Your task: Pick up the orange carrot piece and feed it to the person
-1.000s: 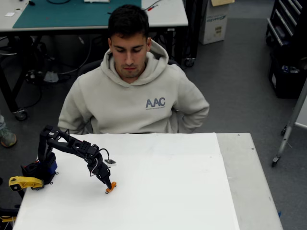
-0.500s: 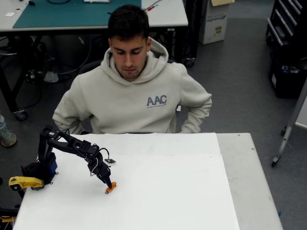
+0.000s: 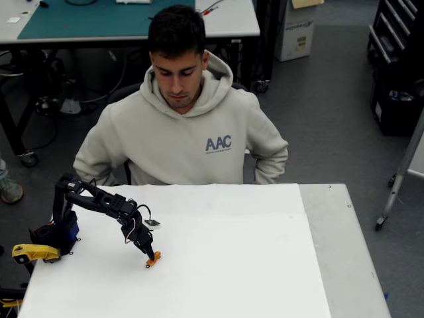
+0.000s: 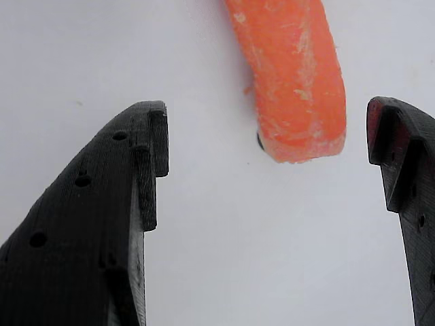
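The orange carrot piece (image 3: 154, 258) lies on the white table (image 3: 232, 265), left of centre and toward the front edge. My black gripper (image 3: 150, 257) hangs right over it, tip down at the table. In the wrist view the carrot piece (image 4: 292, 75) lies flat on the white surface between my two black fingers (image 4: 136, 176), nearer the right one, with a gap on each side. The gripper (image 4: 268, 146) is open and holds nothing. The person (image 3: 182, 126) in a beige hoodie with "AAC" lettering sits behind the table's far edge, looking down.
My arm's base with its yellow clamp (image 3: 33, 252) sits at the table's left edge. A bare grey strip of table (image 3: 344, 252) runs along the right. A teal-topped desk (image 3: 99, 16) stands behind the person, and a shoe (image 3: 8, 189) shows at the left edge.
The person has shifted slightly in the seat, elbows moving in. My arm and the carrot piece have stayed where they were.
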Available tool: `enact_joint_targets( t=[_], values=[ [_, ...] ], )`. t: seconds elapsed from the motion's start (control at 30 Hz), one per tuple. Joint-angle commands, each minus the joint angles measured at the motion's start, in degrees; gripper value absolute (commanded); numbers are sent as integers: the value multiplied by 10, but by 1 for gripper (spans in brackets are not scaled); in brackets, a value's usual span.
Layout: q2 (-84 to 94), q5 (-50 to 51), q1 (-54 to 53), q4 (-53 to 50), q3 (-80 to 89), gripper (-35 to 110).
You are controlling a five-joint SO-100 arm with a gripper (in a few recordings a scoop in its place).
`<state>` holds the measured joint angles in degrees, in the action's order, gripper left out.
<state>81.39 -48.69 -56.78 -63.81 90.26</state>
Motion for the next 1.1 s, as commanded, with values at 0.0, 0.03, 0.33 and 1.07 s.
enact_joint_targets(
  t=[0.0, 0.03, 0.33, 1.07],
  values=[
    [18, -4, -10, -5, -41, 23],
    [12, -4, -10, -4, -41, 23],
    [-45, -4, -11, -5, -91, 23],
    [-94, 4, -18, -6, -91, -3]
  ],
)
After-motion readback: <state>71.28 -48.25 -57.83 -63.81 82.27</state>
